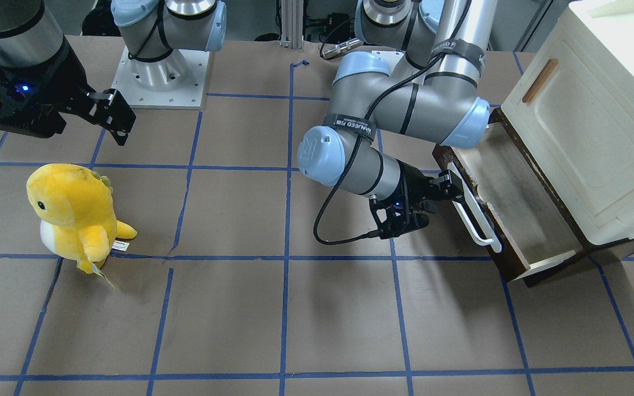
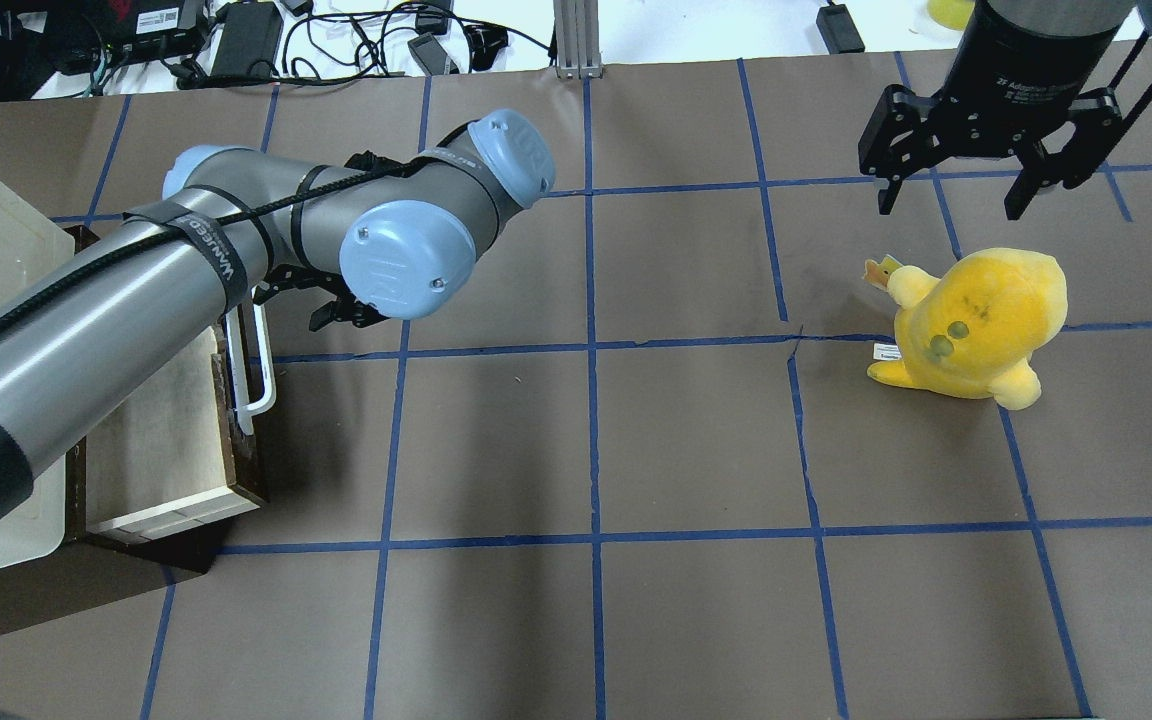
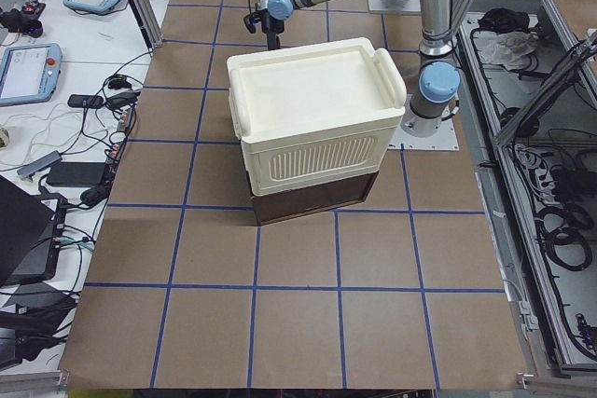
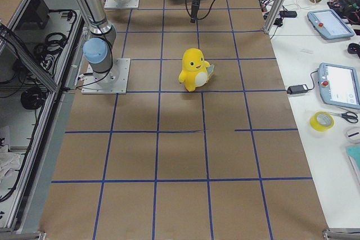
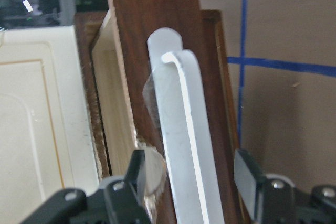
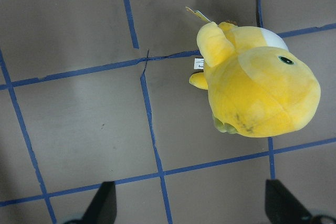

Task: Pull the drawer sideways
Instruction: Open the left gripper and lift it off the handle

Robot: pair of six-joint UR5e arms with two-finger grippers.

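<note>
The drawer [image 1: 515, 203], with a dark brown front and a pale cream interior, stands pulled out from under the cream cabinet [image 1: 597, 137]. Its long white bar handle [image 1: 474, 220] faces the table's middle. My left gripper [image 1: 452, 184] is at the handle's end nearer the robot. In the left wrist view its open fingers [image 5: 247, 174] stand on either side of the handle [image 5: 178, 129], with a gap on the right side. The drawer also shows in the overhead view [image 2: 166, 440]. My right gripper [image 2: 956, 195] is open and empty, hanging above the table near a yellow plush.
A yellow plush toy [image 1: 72, 212] stands on the brown, blue-taped table on the robot's right side; it also shows in the right wrist view [image 6: 257, 87]. The cabinet door carries a small wooden handle [image 1: 540, 81]. The arm bases stand at the table's back.
</note>
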